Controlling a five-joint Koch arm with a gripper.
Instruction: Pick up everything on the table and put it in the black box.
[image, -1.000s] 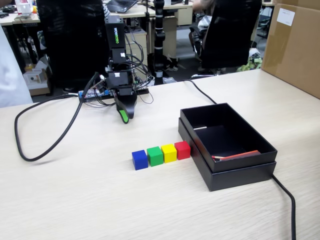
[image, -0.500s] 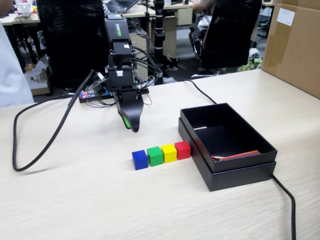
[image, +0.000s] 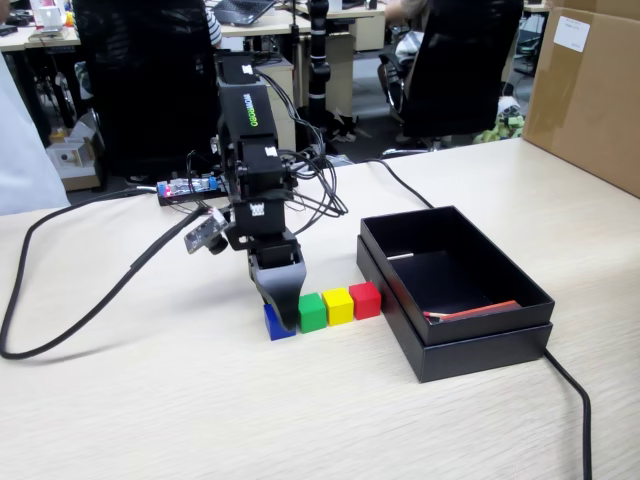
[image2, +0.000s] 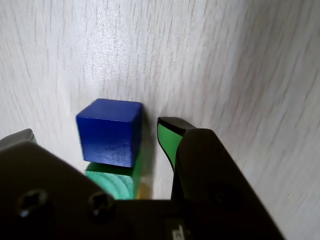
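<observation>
Four small cubes stand in a row on the pale table (image: 150, 410): blue (image: 274, 325), green (image: 313, 312), yellow (image: 338, 305), red (image: 365, 299). The black box (image: 470, 340) sits just right of the red cube. My gripper (image: 283, 318) is down at the blue cube, jaws open. In the wrist view the blue cube (image2: 111, 131) stands between the jaws, with a gap on each side; the gripper (image2: 95, 131) has not closed on it. The green cube (image2: 114, 181) lies behind it and a sliver of yellow (image2: 144, 190) shows.
A thin red-orange stick (image: 470, 311) lies inside the black box. A large brown carton (image: 590, 90) stands at the back right. Black cables (image: 60, 300) run across the table's left side, and one cable (image: 570, 390) runs past the box's right corner.
</observation>
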